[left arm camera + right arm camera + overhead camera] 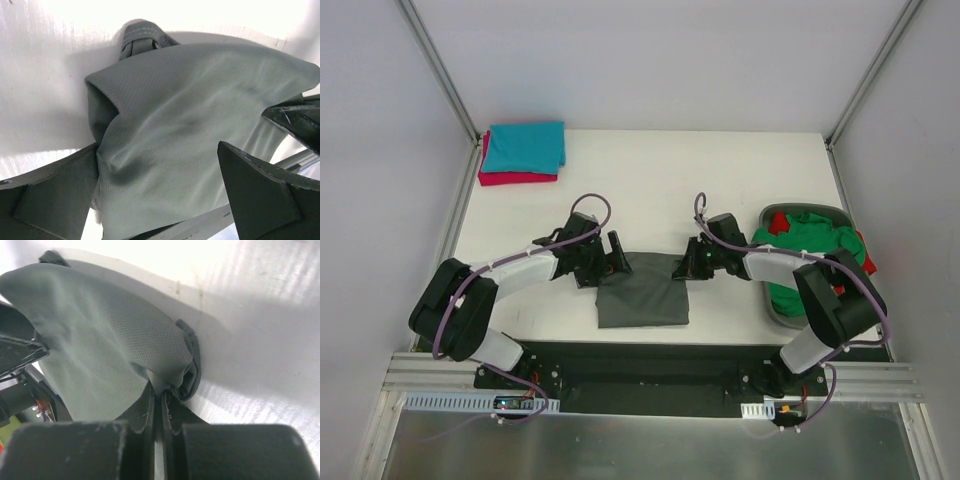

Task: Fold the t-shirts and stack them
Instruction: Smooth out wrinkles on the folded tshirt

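Closest in the right wrist view, the right gripper (161, 392) has its two fingers pressed together on a bunched corner of the grey t-shirt (100, 340); the cloth balloons away from the pinch, so that corner is raised off the table (260, 340) — a hold suited to carrying the edge over for a fold. The left gripper (159, 150) stands differently; its fingers (50, 200) are spread wide with grey fabric sagging through the gap and nothing clamped, as though poised to close on its own corner. From above, the garment lies at the near middle of the table between the arms, a rough rectangle with one gripper at each far corner — matched holds would keep the fold straight. A teal shirt (524, 147) sits squared on a red shirt (515, 179) in the far left corner, presumably the stack to join; green garments (810, 240) lie heaped in a grey bin (782, 316) at the right.
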{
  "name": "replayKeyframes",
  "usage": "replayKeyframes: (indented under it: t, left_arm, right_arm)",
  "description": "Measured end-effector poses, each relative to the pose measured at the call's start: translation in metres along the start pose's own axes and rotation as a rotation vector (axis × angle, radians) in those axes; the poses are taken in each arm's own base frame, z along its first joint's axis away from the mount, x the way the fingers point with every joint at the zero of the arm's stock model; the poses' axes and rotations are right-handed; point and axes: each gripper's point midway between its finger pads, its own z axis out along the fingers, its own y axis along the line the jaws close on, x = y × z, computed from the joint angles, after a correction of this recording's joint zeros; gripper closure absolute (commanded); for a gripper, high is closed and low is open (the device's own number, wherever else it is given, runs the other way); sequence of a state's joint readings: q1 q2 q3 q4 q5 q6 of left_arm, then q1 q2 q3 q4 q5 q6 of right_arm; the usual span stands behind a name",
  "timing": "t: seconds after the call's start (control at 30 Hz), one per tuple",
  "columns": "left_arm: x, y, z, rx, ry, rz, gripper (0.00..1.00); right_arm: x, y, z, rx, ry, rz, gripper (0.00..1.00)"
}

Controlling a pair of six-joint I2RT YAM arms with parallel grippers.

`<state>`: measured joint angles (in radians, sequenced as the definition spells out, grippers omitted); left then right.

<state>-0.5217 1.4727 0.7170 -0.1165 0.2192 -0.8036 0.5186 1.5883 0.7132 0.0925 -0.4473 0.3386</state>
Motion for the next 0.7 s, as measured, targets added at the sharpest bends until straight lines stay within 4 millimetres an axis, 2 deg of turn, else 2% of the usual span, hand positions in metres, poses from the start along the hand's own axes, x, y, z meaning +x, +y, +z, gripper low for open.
replayKeyframes:
  t: [0.13, 0.5, 0.6, 0.63, 0.7]
  left_arm:
    - [0.003, 0.001, -0.002, 0.010, -0.001, 0.000, 0.01]
    - [0.011, 0.010, -0.008, -0.003, -0.001, -0.007, 0.01]
    - [0.014, 0.020, -0.014, -0.069, -0.019, -0.011, 0.01]
    - [0.016, 0.024, -0.018, -0.095, -0.026, -0.006, 0.01]
    - [0.021, 0.036, -0.024, -0.150, -0.031, -0.002, 0.01]
  right_arm:
    - [0.005, -0.014, 0.008, 0.022, 0.006, 0.041, 0.99]
    - [0.001, -0.011, 0.010, -0.012, -0.015, 0.040, 0.78]
    - [0.003, -0.008, 0.006, -0.024, -0.004, 0.013, 0.68]
    - [0.004, -0.007, 0.003, -0.024, 0.001, 0.004, 0.55]
    - [0.006, -0.007, -0.002, -0.020, 0.007, -0.013, 0.54]
